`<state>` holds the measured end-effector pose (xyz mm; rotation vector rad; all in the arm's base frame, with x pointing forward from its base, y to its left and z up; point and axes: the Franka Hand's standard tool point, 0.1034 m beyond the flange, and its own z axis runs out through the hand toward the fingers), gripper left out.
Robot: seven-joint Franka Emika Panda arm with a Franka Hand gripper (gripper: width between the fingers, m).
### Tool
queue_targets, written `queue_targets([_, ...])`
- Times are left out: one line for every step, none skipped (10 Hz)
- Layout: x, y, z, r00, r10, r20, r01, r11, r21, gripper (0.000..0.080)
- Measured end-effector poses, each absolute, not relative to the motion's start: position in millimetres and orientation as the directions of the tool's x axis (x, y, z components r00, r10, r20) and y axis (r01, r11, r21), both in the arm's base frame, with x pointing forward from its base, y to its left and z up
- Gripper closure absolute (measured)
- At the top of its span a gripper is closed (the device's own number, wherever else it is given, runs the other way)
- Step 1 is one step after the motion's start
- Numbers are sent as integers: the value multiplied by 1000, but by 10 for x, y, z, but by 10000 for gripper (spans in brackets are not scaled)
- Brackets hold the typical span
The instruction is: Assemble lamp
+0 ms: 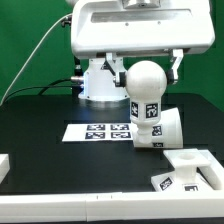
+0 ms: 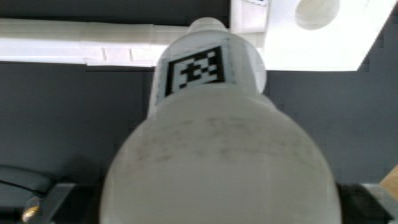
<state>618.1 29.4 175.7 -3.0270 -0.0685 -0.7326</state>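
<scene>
Two fingers pinch the bulb by its round head, with a dark pad at each side of it in the wrist view (only slivers of the pads show, because the head fills most of that picture). The bulb hangs upright straight below the fingers, round end up and screw neck down. A black-and-white square tag on the neck faces the exterior camera, and another tag shows on the neck in the wrist view.

Just below the fingers and slightly toward the exterior view's right, the shade lies on its side on the black surface. The lower end of the bulb's neck overlaps the shade in the exterior view. I cannot tell whether the two touch, nor whether the neck is clear of the surface.

One more lamp part, the base, sits on the surface well apart from the fingers. It is lower in the exterior view, further toward that view's right and closer to that camera. Its round socket faces up, and a tag shows on its near side. In the wrist view the socket appears beyond the tip of the neck.

Below the fingers and toward the exterior view's left, the marker board lies flat on the surface, with the white robot pedestal behind it.
</scene>
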Motion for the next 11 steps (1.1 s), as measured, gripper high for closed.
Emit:
queue_targets([6180, 545, 1788, 882, 33, 469, 53, -998, -29, 226])
queue_targets([6168, 795, 1791, 880, 67, 470, 90, -996, -27, 226])
queue_targets([6176, 925, 1767, 877, 97, 470, 118, -993, -15, 226])
queue_targets([6164, 962, 1699, 876, 130, 464, 146, -989, 2, 226])
queue_targets([6163, 950, 1700, 878, 123, 463, 139, -990, -1, 226])
queue_targets([6161, 953, 1695, 878, 124, 462, 140, -990, -1, 226])
queue_targets([6178, 964, 1699, 858, 149, 491, 163, -987, 16, 226])
queue_targets([6173, 982, 1641, 825, 179, 536, 187, -982, 39, 226])
queue_targets([6157, 1000, 1576, 829, 183, 529, 190, -981, 40, 226])
queue_targets([6157, 988, 1549, 826, 200, 527, 204, -978, 51, 226])
queue_targets([6153, 956, 1520, 827, 209, 522, 210, -976, 58, 226])
